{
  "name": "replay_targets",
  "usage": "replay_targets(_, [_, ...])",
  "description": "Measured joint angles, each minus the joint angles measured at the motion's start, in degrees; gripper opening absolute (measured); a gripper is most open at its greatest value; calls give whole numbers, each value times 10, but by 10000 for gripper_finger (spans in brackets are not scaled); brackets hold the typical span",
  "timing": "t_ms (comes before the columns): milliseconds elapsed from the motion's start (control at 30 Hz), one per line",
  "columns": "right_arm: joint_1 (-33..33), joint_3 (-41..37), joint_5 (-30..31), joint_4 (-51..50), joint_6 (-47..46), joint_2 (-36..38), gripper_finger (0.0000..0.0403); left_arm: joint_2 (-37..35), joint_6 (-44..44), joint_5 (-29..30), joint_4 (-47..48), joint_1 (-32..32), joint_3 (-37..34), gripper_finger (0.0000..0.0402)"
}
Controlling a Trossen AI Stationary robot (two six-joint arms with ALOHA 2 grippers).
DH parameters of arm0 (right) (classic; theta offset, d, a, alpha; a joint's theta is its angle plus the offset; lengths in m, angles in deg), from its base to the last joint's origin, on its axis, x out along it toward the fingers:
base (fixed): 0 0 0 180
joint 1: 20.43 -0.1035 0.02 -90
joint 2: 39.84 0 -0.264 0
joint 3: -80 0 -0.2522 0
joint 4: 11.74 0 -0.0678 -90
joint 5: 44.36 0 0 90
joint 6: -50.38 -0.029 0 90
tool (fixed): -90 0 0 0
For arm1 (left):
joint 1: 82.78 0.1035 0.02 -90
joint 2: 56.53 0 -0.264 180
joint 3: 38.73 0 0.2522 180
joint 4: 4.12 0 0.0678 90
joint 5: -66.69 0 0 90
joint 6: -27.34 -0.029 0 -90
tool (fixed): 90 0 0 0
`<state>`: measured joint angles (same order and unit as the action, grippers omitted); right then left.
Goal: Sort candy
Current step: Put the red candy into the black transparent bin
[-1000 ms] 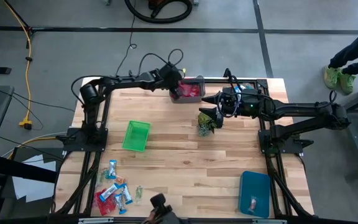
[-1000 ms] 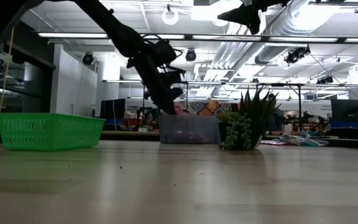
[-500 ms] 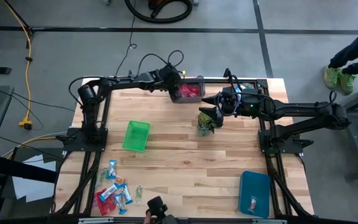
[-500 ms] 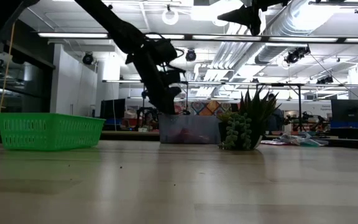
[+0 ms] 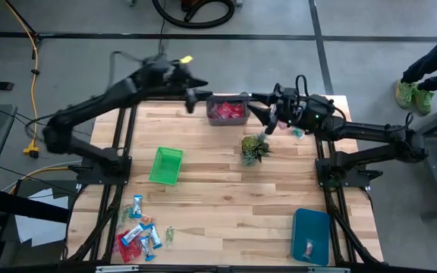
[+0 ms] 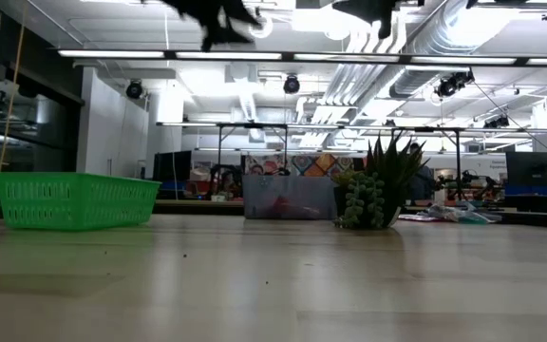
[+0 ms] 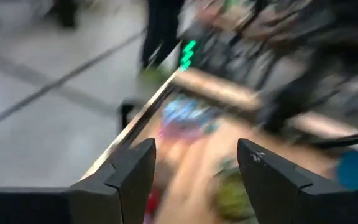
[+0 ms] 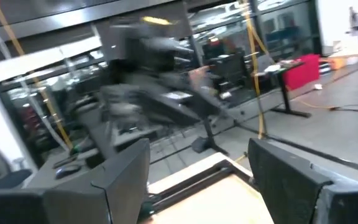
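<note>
Surface (image 5: 226, 189) is light wood planks on a dark frame, grey concrete floor (image 5: 67, 68) around it with dark seam lines. Yellow cable (image 5: 33, 68) on the floor at 9 o'clock; a person's green shoes (image 5: 410, 94) at 3 o'clock.

Candy (image 5: 141, 235): loose pile of red and blue-white wrappers at 7 o'clock on the surface. More red candy inside the clear bin (image 5: 228, 110) at 12 o'clock. One piece in the blue bin (image 5: 310, 235) at 5 o'clock. Green basket (image 5: 165, 165) sits left of centre. Spiky plant (image 5: 255, 149) near centre, just below the clear bin.

Left gripper (image 5: 196, 95) is raised, just left of the clear bin, fingers (image 7: 126, 180) wide, holding nothing. Right gripper (image 5: 268, 114) is raised at the bin's right edge, fingers (image 8: 123, 177) wide, holding nothing.

Low view: open workshop, strip lights (image 6: 283, 55), exposed ducts (image 6: 463, 28).
</note>
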<state>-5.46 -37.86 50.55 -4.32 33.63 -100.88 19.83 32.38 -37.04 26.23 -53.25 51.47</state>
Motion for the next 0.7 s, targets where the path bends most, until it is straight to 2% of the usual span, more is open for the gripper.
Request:
replay_targets(133, [21, 0, -10, -19, -13, 0, 268, -103, 24, -12, -111, -48, -83, 213])
replay_targets(267, [24, 0, -21, -26, -13, 0, 268, -175, 90, 21, -284, -104, -215, 213])
replay_targets(400, [17, 0, -22, -37, -14, 0, 268, -195, 129, 79, -464, -161, -334, 213])
replay_targets(500, [10, 0, -36, -60, -39, 0, 268, -188, 138, 96, -586, -190, -388, 213])
replay_targets(600, [0, 0, -64, -80, -56, 0, 268, -186, 139, 102, -609, -201, -404, 213])
replay_targets(700, [-12, 0, -67, -93, -58, 0, 268, -186, 139, 104, -611, -202, -404, 213])
